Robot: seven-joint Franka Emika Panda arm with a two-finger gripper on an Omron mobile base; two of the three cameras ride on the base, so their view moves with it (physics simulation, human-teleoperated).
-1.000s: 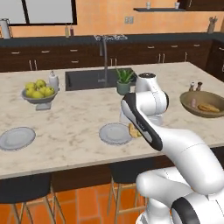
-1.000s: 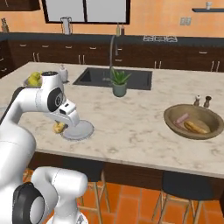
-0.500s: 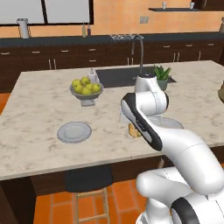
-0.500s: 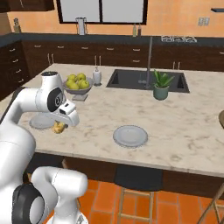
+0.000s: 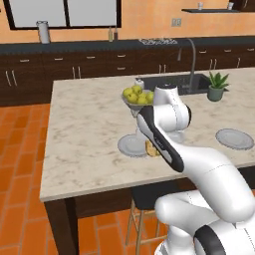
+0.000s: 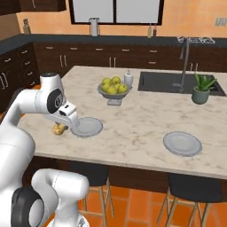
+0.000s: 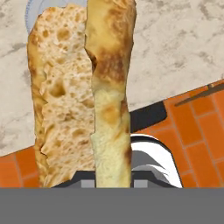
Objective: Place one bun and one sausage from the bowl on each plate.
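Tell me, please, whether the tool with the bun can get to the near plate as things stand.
Probably yes. The tool, shut on the bun, hangs right beside the near plate, which lies bare, and nothing stands between them. The fruit bowl sits farther back, off the path.

We note the bun (image 7: 83, 96) has a porous, crumbly cut face and a smooth, browned matt crust. The counter (image 5: 89, 124) looks like polished veined marble. The plates (image 6: 182, 143) appear smooth, matt grey ceramic. The floor (image 5: 20, 164) reads as glazed orange tile
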